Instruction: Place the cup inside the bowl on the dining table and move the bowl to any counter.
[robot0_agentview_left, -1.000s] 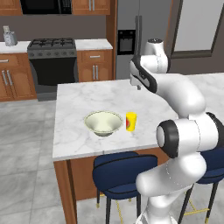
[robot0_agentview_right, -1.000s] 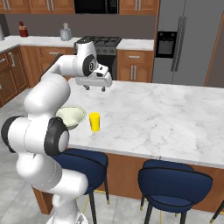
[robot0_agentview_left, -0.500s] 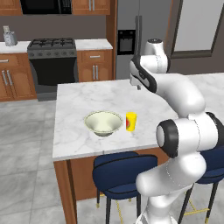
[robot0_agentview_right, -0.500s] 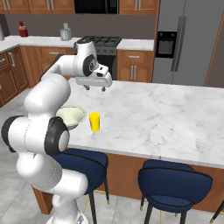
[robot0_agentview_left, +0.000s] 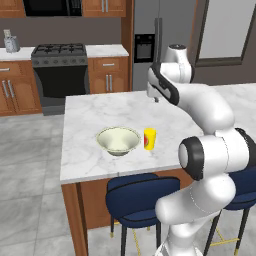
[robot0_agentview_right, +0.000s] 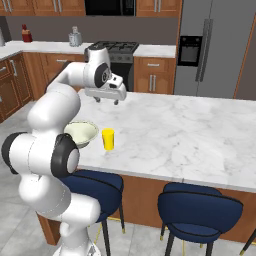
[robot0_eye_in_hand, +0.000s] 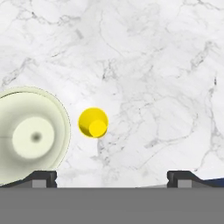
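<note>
While hovering above the cup (robot0_eye_in_hand: 92, 122) and bowl (robot0_eye_in_hand: 30, 136), the jaws gape wide, empty.

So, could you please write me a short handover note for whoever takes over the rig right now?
Claw: open, empty, hanging above the dining table, farther from the stools than the cup and bowl; nothing held.
Cup: upright on the dining table, beside the bowl with a small gap between them, near the stool-side edge. From the hand camera it sits just next to the bowl's rim.
Bowl: empty, on the table.
Done: nothing yet; the cup is not grasped.
Left: lower onto the cup, grip it, set it in the bowl, then carry the bowl to a counter.
</note>
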